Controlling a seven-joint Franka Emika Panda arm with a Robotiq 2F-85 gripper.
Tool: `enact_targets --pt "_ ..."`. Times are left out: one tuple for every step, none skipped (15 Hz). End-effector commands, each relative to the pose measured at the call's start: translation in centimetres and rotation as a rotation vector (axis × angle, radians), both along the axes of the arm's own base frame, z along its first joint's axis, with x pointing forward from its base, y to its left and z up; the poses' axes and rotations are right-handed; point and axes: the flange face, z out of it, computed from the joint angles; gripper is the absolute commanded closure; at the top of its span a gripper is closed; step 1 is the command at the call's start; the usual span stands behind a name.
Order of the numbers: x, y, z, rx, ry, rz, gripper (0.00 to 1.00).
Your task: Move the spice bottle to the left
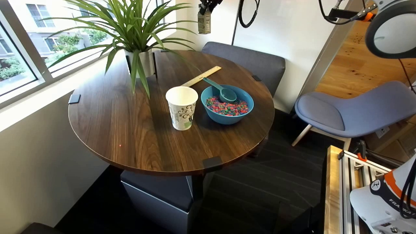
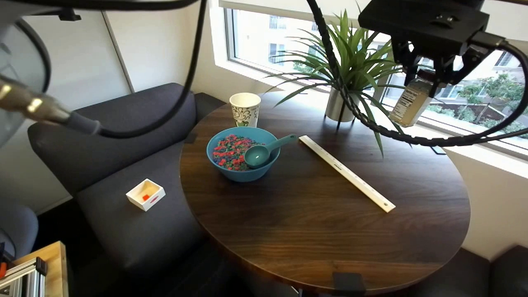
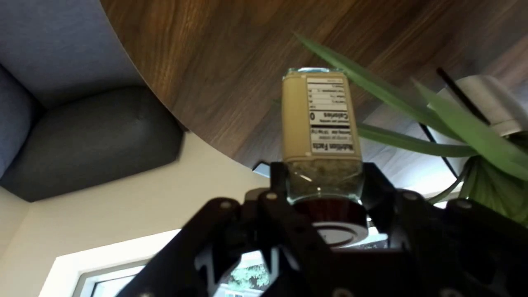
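The spice bottle [image 1: 204, 24] is a small clear bottle with a yellowish label and a dark red cap. My gripper [image 2: 421, 84] is shut on it near the cap end and holds it in the air above the round wooden table [image 2: 330, 239]. The bottle hangs cap up, tilted in an exterior view [image 2: 411, 104]. In the wrist view the bottle [image 3: 319, 115] sits between both fingers [image 3: 326, 177], its nutrition label facing the camera and its base pointing away. In an exterior view the gripper [image 1: 207, 9] is partly cut off by the top edge.
A potted plant [image 1: 139, 35] stands at the window side; its leaves pass near the bottle in the wrist view [image 3: 396, 99]. A paper cup [image 1: 182, 112], a blue bowl [image 2: 243, 175] with a scoop [image 2: 258, 156], and a ruler [image 2: 346, 173] are on the table. A cable [image 2: 371, 126] loops below the gripper.
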Motion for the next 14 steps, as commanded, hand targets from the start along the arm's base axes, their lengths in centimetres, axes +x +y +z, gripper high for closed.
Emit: enact_targets --pt "-3.1 0.7 0.4 0.066 0.068 -0.025 0.77" --pt "-3.7 0.6 0.5 0.077 0.066 -0.052 0.77" --pt "-4.2 0.6 0.8 0.092 0.054 -0.08 0.77" --pt "-4.6 0.6 1.0 0.114 0.029 -0.092 0.77" --pt "-4.9 0.9 1.1 0.13 0.014 -0.072 0.77" --pt "-3.0 0.4 0.9 0.078 0.03 -0.063 0.77" --pt "-3.3 0.4 1.1 0.08 0.027 -0.064 0.52" --pt "-3.3 0.4 1.2 0.079 0.025 -0.064 0.52" --pt "-3.2 0.4 1.0 0.079 0.027 -0.064 0.52" --pt "-3.1 0.4 0.8 0.079 0.03 -0.064 0.52" --pt "-3.1 0.4 0.6 0.08 0.032 -0.064 0.52" --pt "-3.1 0.4 0.5 0.08 0.033 -0.064 0.77" --pt "-3.0 0.4 0.6 0.067 0.004 -0.057 0.77" --pt "-3.3 -0.1 0.6 0.067 -0.01 -0.03 0.77"
